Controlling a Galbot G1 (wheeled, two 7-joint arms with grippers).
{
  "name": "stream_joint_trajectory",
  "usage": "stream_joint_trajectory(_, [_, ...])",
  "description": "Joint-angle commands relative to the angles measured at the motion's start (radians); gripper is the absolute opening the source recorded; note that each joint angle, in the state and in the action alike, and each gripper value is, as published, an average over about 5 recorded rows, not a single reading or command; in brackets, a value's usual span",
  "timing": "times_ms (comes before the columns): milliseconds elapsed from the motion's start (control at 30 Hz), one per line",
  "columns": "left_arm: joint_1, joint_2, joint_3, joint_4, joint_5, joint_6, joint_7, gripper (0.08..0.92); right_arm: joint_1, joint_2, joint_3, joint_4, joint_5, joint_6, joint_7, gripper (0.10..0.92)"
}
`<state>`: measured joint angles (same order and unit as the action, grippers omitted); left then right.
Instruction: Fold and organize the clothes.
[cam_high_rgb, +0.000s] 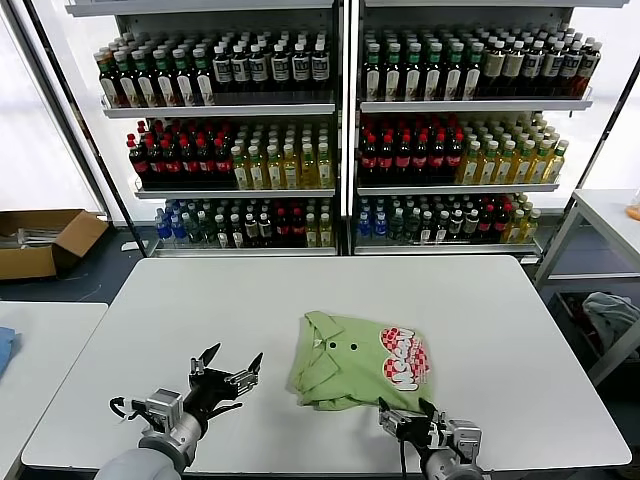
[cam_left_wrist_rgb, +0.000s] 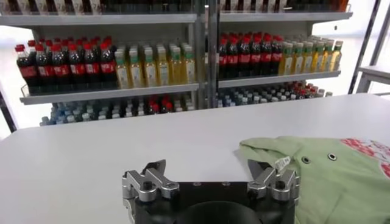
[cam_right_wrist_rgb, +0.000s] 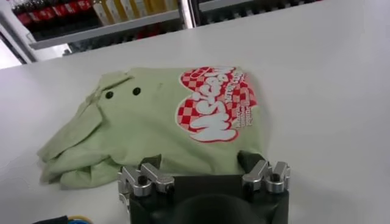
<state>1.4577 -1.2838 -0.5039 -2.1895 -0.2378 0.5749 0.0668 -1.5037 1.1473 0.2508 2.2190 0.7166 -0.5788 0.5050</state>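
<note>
Both hands sit low at the bottom of the head frame, fingers spread apart and holding nothing, which reads as a pause between handling steps rather than a grip in progress. Right hand (cam_high_rgb: 408, 413) hovers at the lower centre-right of the frame, just at the near hem of the polo shirt (cam_high_rgb: 355, 362); from its own wrist camera the open fingers frame the bottom edge of the cloth, with the red-and-white checkered logo (cam_right_wrist_rgb: 214, 102) directly ahead, so this hand looks set to deal with that near edge, though whether it touches the fabric I cannot tell. Left hand (cam_high_rgb: 226, 378) is at the lower left of the frame, raised a little off the white surface (cam_high_rgb: 180, 300) and pointing toward the shirt, near it but clearly apart; its wrist view shows the collar side and the two dark buttons (cam_left_wrist_rgb: 318, 158) off toward the frame's right edge. Between the two hands, in the lower middle of the head frame, the shirt lies as a compact, roughly square bundle, collar toward the left, logo facing up on the right, and sleeve layers bunched along the left and near sides. It seems largely folded already, so the remaining work is probably tidying or moving it. Beyond the surface, across the upper frame, shelves of bottles (cam_high_rgb: 330, 130) stand well clear of the work.
</note>
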Motion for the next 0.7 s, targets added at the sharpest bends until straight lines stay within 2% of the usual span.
stream_joint_trajectory(33, [-0.001,-0.007,0.002,-0.011,-0.002,-0.002,-0.004,0.823,-0.015,-0.025,0.103,0.177,-0.058,0.000,-0.065,0.823])
stream_joint_trajectory(200, [-0.001,-0.025,0.003,-0.027,-0.012,-0.031,-0.021,0.823,0.031,-0.027,0.083,0.187,-0.200,0.000,-0.080,0.823])
stream_joint_trajectory(333, [-0.012,-0.064,-0.010,-0.030,-0.078,-0.114,-0.076,0.823,0.035,-0.034,0.112,0.122,-0.519,0.043,-0.147,0.823])
stream_joint_trajectory(400, [-0.012,-0.084,-0.013,-0.033,-0.098,-0.143,-0.093,0.823,0.030,-0.046,0.156,0.080,-0.607,0.071,-0.170,0.823])
stream_joint_trajectory(700, [-0.035,-0.124,-0.024,-0.028,-0.038,-0.254,-0.090,0.823,-0.012,-0.040,0.356,0.018,-0.455,0.088,-0.181,0.823])
